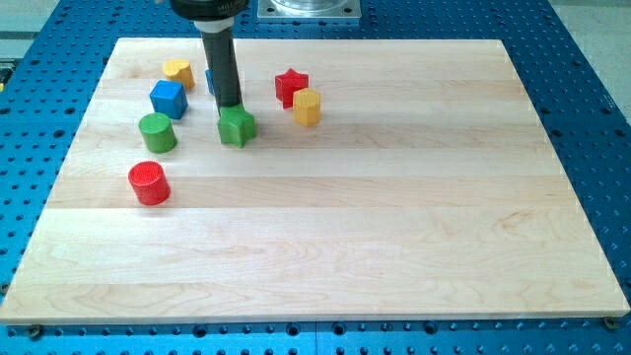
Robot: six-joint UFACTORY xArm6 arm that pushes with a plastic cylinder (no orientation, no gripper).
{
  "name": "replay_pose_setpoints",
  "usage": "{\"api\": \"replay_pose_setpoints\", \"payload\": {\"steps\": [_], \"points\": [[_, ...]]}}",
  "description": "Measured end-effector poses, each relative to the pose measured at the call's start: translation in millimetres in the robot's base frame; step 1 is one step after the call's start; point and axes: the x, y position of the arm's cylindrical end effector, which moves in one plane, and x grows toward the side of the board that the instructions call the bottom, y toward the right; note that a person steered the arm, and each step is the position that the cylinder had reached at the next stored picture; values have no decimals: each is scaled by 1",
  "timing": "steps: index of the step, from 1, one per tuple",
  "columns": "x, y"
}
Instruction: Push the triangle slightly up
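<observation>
My tip (230, 106) rests at the top edge of a green star-shaped block (237, 128) in the upper left part of the board; I cannot tell whether they touch. A blue block (210, 81) shows only as a sliver at the rod's left side; the rod hides most of it, so its shape cannot be made out. No block that is clearly a triangle shows elsewhere.
A yellow block (177, 71), a blue cube (169, 99), a green cylinder (157, 132) and a red cylinder (149, 183) stand to the left of my tip. A red star (291, 86) and a yellow hexagonal block (307, 106) stand to its right. All sit on the wooden board (394, 217).
</observation>
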Motion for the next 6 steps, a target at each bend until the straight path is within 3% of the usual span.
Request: {"api": "replay_pose_setpoints", "payload": {"steps": [1,2,3,4,6], "points": [[12,30],[-21,-26],[-23,-35],[-64,-27],[-58,-3]]}}
